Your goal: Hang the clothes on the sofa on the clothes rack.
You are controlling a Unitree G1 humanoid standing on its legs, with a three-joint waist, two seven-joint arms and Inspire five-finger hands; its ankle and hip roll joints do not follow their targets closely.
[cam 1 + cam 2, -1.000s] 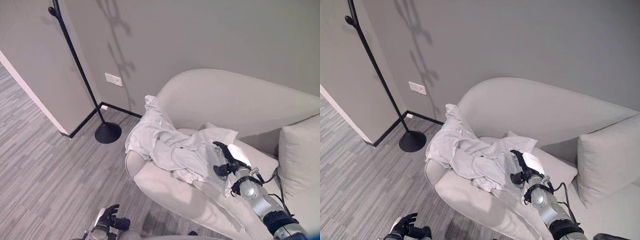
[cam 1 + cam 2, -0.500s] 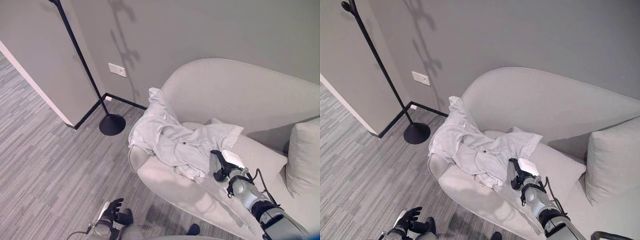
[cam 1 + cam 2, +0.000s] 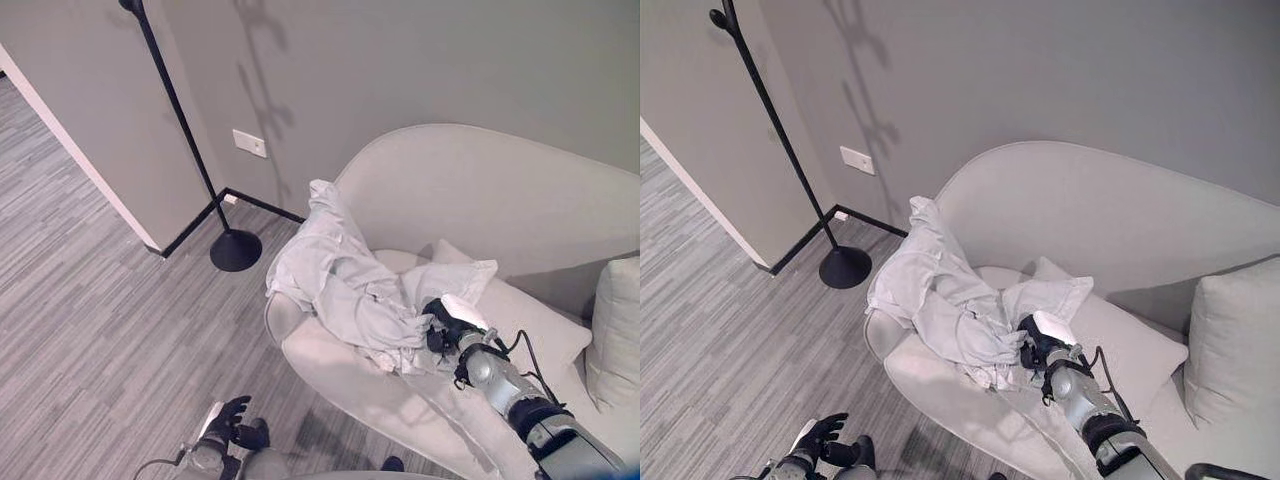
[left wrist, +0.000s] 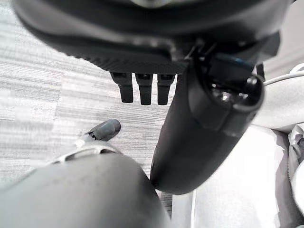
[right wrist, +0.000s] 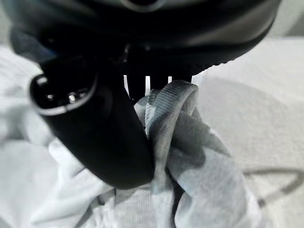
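A pale, crumpled garment (image 3: 335, 280) lies draped over the left arm and seat of the light grey sofa (image 3: 480, 190). My right hand (image 3: 443, 326) rests on the garment's right end. In the right wrist view a fold of the cloth (image 5: 180, 123) is pinched between the thumb (image 5: 90, 128) and the curled fingers. The black clothes rack pole (image 3: 178, 110) rises from its round base (image 3: 236, 250) on the floor left of the sofa. My left hand (image 3: 227, 421) hangs well above the floor with relaxed fingers, holding nothing.
A grey cushion (image 3: 616, 330) leans at the sofa's right end. A white wall socket (image 3: 250, 143) sits on the grey wall behind the rack. A wall corner (image 3: 90, 170) juts out at the left over grey wood flooring (image 3: 90, 330).
The camera has shifted. My right hand's fingers, stretched out on the cloth earlier, have curled round a fold and bunched the garment up. The left hand stays well above the floor.
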